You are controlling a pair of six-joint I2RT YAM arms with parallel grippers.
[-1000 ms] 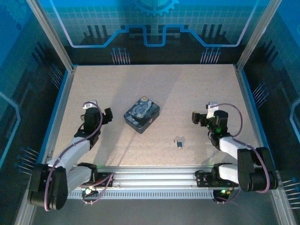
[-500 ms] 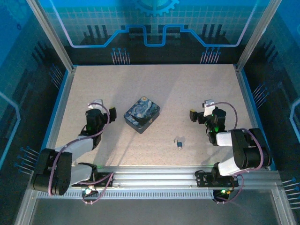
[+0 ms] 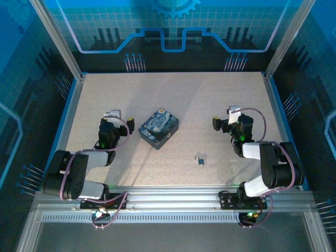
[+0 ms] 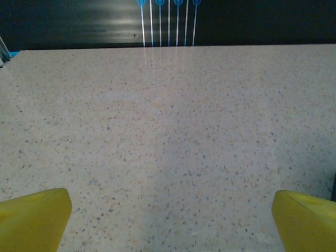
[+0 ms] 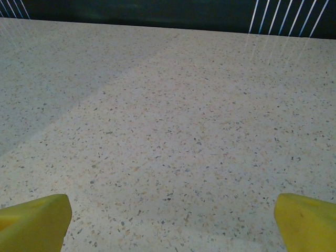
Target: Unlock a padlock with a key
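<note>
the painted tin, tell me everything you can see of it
The tin is a small rectangular box with rounded corners. Its top carries a swirling starry-night painting in dark blue with pale yellow patches, and its sides look dark. It appears to be metal and looks closed. It lies flat on the speckled table, turned diagonally, a little left of centre. Only the table touches it.

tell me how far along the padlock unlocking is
Nothing looks done: the padlock lies alone on the table, and the key is too small to pick out. Nothing is in hand; the left gripper and right gripper are open and empty. Picking up, inserting and turning remain.
</note>
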